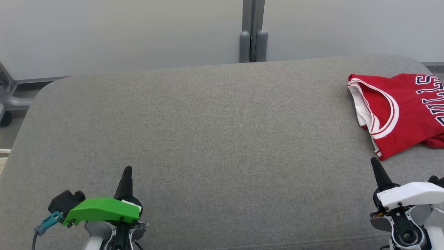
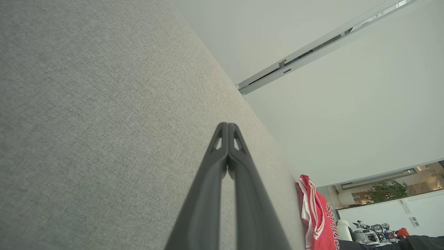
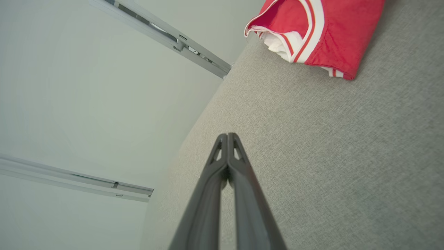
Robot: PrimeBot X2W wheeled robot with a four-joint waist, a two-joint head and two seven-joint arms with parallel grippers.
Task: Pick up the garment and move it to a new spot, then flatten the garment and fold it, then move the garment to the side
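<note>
The garment is a red jersey with white and navy trim, lying folded at the far right of the grey cushioned surface. It also appears at the top of the right wrist view as the garment and low right in the left wrist view as the garment. My left gripper is shut and holds nothing, low at the left over bare cushion. My right gripper is shut and holds nothing, its tip just short of the jersey's near corner. Pressed-together fingers and fingers fill the lower middle of each wrist view.
A pale wall with a grey vertical post stands behind the cushion. The cushion's rounded back-left corner drops off to the floor, where a grey frame with a wheel stands. Wide bare cushion lies between the two grippers.
</note>
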